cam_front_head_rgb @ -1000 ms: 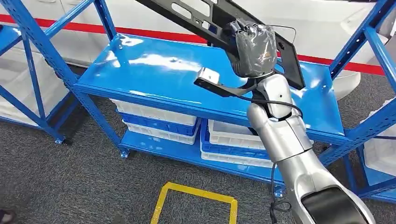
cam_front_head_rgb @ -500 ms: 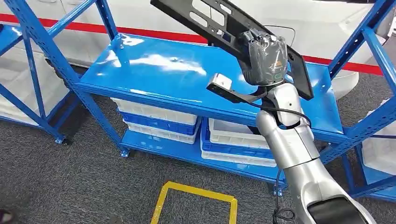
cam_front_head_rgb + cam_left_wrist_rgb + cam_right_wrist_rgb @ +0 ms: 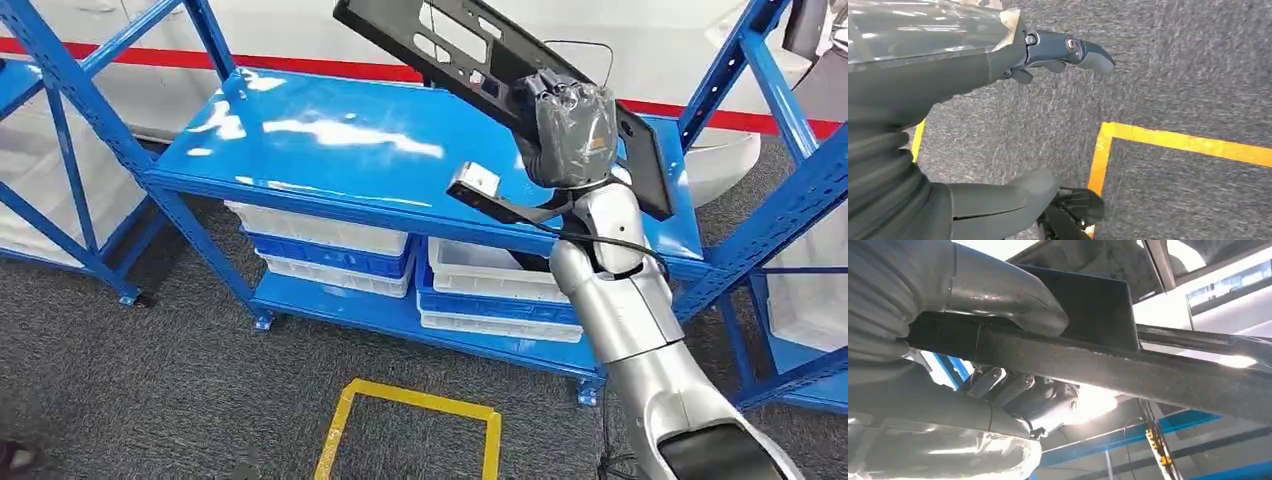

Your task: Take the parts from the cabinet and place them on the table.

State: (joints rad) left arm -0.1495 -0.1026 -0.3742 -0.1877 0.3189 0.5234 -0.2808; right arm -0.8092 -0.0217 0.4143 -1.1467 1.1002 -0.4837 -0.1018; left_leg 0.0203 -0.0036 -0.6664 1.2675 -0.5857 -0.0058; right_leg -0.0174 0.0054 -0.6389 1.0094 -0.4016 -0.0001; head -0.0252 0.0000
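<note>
Part: long flat black plastic panel with rectangular cut-outs [image 3: 470, 55], lifted and tilted above the glossy blue metal shelf of the cabinet rack [image 3: 330, 150]; no contact with the shelf visible in the head view.
Right hand: grey-covered right hand [image 3: 568, 122] clamped on the panel near its lower end; in the right wrist view the thick thumb [image 3: 1013, 300] lies on one face of the panel edge [image 3: 1128, 365] and the darker fingers [image 3: 1028, 395] curl under the other (grip looks firm, but the panel is long and held off-centre).
Left hand: left hand [image 3: 973, 60] hangs over grey carpet and a yellow floor marking [image 3: 1168, 142]; fingers apart, holding nothing.
Done, as judged: part picked and clear of the cabinet shelf.
Left to do: carry it over and set it down on the surface, which is not in these views; release not yet done.
Other parts: upper shelf looks bare; white and blue plastic bins [image 3: 330, 250] sit on the lower shelf, contents not discernible.
Progress estimate: roughly the first half of this pick-and-place.
</note>
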